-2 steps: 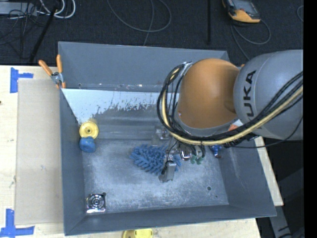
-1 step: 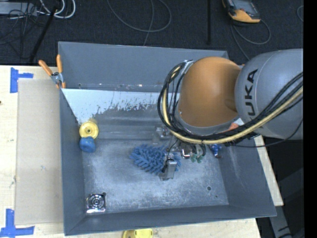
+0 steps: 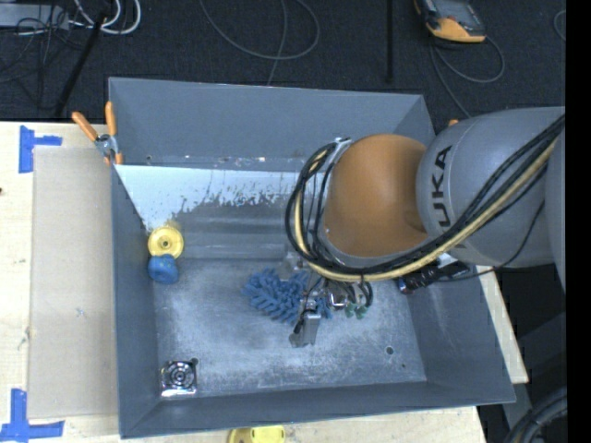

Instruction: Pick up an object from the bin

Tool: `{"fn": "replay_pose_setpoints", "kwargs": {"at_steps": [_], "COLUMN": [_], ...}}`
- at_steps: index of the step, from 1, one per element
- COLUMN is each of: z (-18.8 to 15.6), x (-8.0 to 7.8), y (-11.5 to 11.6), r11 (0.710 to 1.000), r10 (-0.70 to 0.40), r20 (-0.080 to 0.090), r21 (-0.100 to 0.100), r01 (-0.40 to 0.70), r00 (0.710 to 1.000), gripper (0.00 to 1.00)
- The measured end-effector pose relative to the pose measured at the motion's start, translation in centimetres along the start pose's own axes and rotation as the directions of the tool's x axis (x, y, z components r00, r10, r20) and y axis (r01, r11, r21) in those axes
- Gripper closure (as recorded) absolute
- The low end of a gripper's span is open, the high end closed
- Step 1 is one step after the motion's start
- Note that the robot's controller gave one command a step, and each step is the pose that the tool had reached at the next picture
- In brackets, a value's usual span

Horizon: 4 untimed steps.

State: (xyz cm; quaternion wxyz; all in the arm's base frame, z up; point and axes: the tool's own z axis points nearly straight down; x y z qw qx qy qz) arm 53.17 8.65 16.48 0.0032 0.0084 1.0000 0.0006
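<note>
- Grey metal bin [image 3: 231, 127] held a blue frilly soft thing [image 3: 271, 293] near its middle, with a yellow disc [image 3: 165, 241] and a small silvery piece [image 3: 178, 375] well apart at the left.
- We saw the hand [image 3: 307, 326] low, just beside that blue thing's right edge; whether open or closed we could not tell.
- We judged nothing lifted yet; grasping and raising remained.

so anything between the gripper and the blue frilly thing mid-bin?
Nothing visible. The gripper sits at the right edge of the blue frilly thing; the yellow piece, blue ball and small silver piece lie far left.
</note>
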Motion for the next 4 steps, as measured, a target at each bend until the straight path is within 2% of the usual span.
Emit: {"fn": "replay_pose_setpoints", "kwargs": {"at_steps": [1, 2, 3, 4], "z": [4.4, 7.3, 7.3, -3.6], "x": [-0.9, -2.2, -2.2, 1.6], "y": [-0.4, -0.7, -0.7, -0.9], "r11": [1.0, 1.0, 1.0, 1.0], "r10": [-0.024, 0.025, 0.026, 0.019], "r20": [-0.007, -0.005, -0.005, -0.007], "r21": [0.001, 0.001, 0.001, 0.001], "r01": [0.024, -0.025, -0.026, -0.019], "r00": [1.0, 1.0, 1.0, 1.0], "gripper": [0.0, 1.0, 1.0, 1.0]}}
